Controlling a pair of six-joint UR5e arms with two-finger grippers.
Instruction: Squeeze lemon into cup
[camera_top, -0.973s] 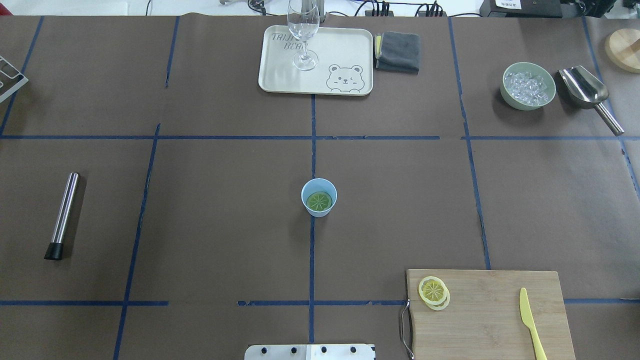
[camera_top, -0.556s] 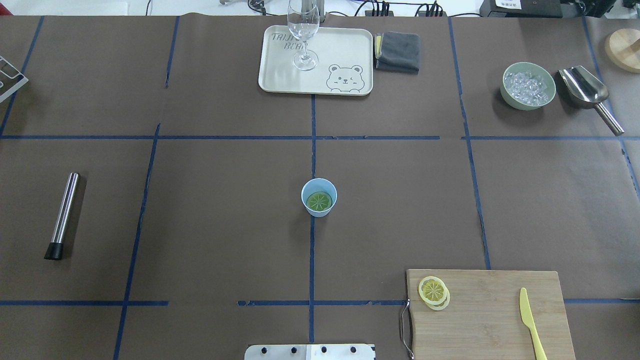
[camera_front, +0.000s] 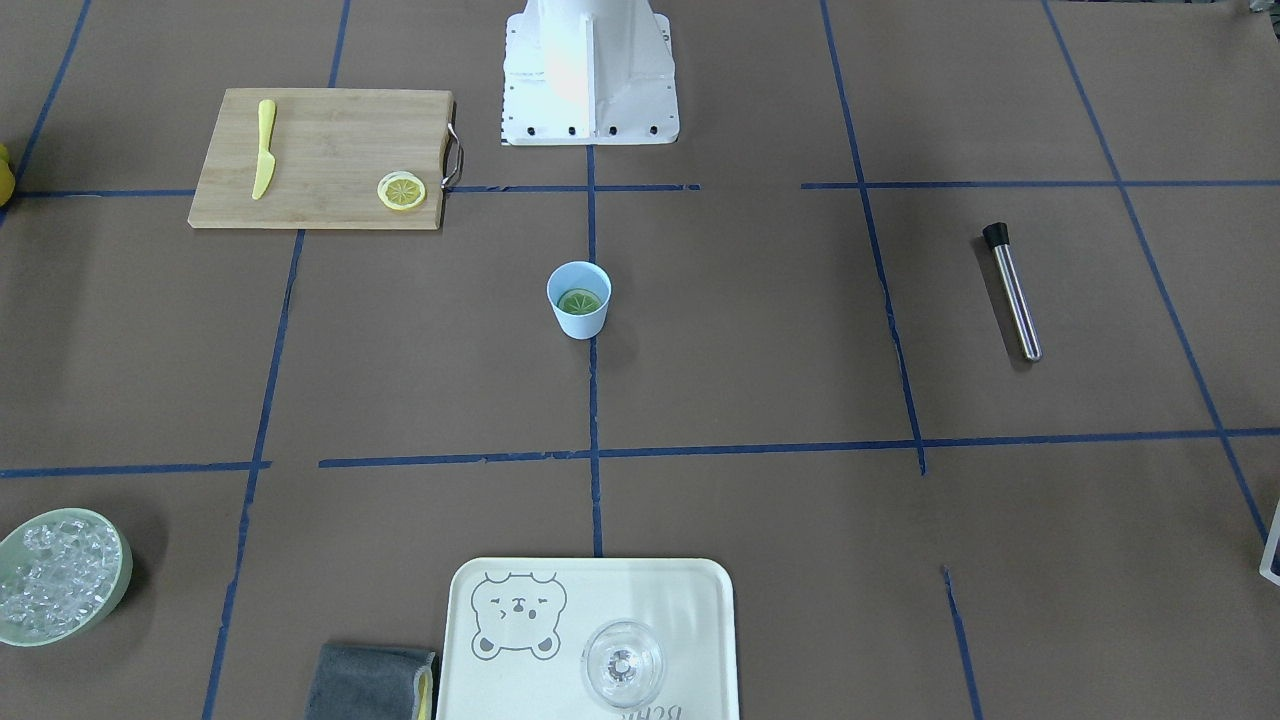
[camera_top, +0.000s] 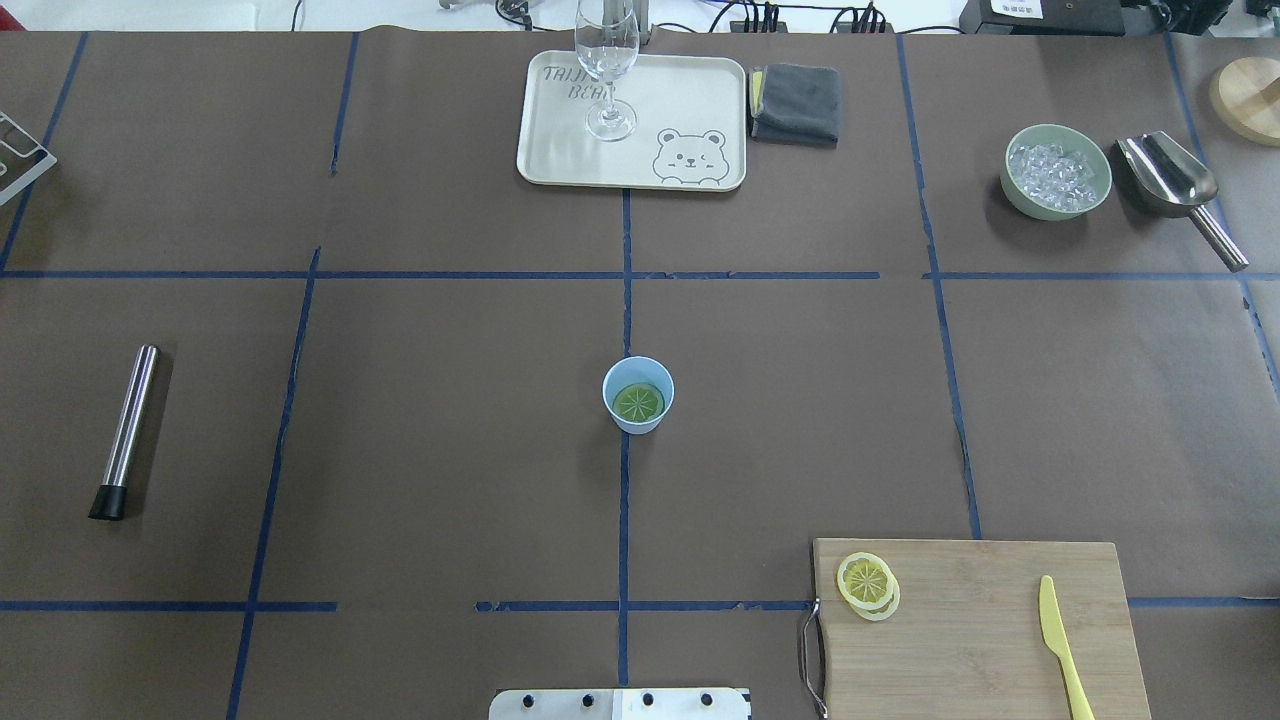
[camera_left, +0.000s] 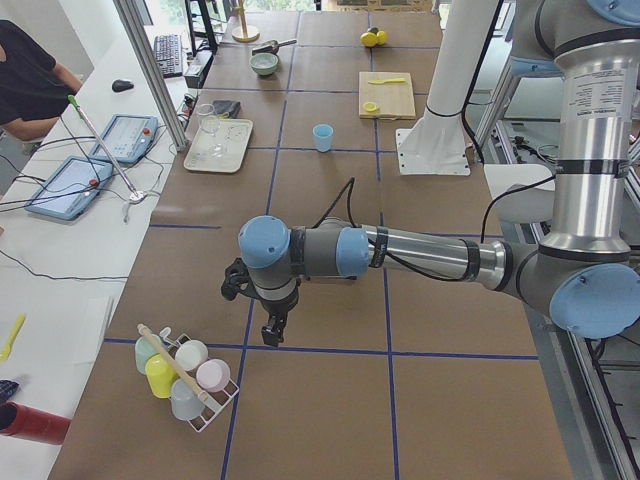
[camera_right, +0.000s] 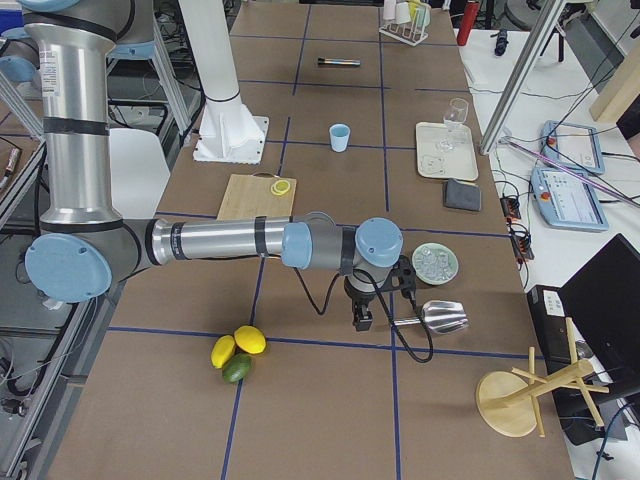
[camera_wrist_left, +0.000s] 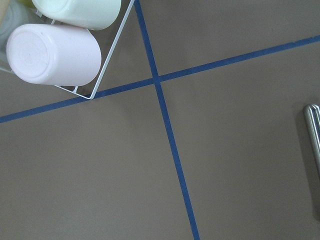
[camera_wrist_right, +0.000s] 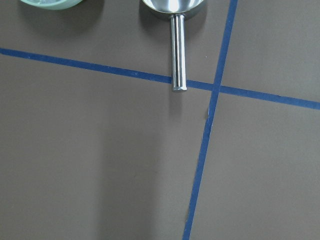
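No object on the table has changed place between the earlier overhead frames and the present one. Left gripper (camera_left: 271, 333): pointing straight down over the table's left end, forearm level, just beside the wire rack (camera_wrist_left: 91, 95); whether its fingers are parted cannot be told. Right gripper (camera_right: 361, 319): likewise vertical over the right end, forearm level, near the metal scoop (camera_right: 440, 316); finger state also indeterminable. The cup (camera_top: 638, 395) stands upright at the table's centre, well apart from both grippers, with a green citrus slice (camera_top: 638, 402) inside. Lemon slices (camera_top: 867, 585) rest on the cutting board (camera_top: 980, 630) at the robot-side edge.
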